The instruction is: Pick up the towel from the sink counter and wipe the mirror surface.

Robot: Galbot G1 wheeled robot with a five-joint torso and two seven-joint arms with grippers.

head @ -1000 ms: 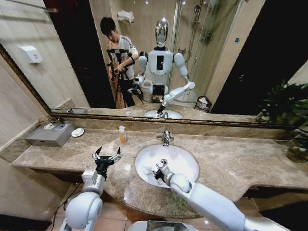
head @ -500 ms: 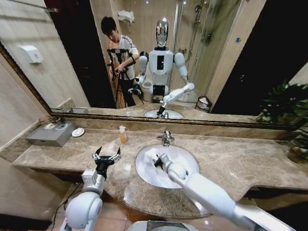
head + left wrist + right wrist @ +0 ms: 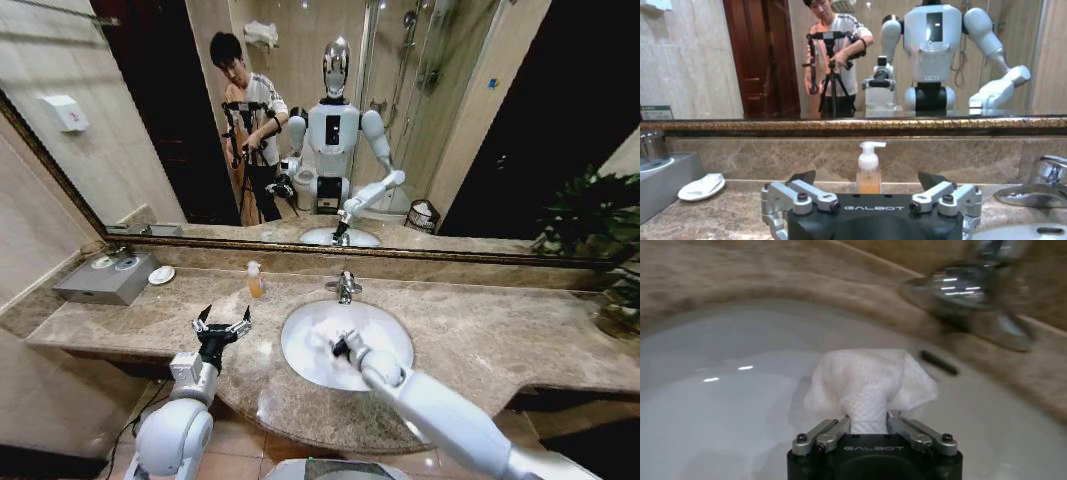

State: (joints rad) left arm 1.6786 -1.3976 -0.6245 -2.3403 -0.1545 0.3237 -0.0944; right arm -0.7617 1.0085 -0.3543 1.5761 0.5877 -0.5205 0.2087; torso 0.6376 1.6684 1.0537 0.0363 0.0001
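My right gripper (image 3: 867,421) is shut on the small white towel (image 3: 870,382), which bunches out past the fingers. It hangs over the white basin (image 3: 385,322) of the sink counter (image 3: 480,335), a little in front of the chrome tap (image 3: 980,295). In the head view that right gripper (image 3: 341,347) sits above the middle of the basin. My left gripper (image 3: 222,324) is open and holds nothing, raised above the counter to the left of the basin. The wide mirror (image 3: 300,130) covers the wall behind the counter and reflects the robot.
A soap bottle (image 3: 254,281) stands by the back wall, straight ahead of the left gripper (image 3: 867,178). A grey box (image 3: 105,279) and a white soap dish (image 3: 161,274) sit at the far left. A plant (image 3: 595,225) fills the right end.
The right arm swung over the basin with the towel, first toward the tap, then back and slightly to the right. The left arm has stayed still.
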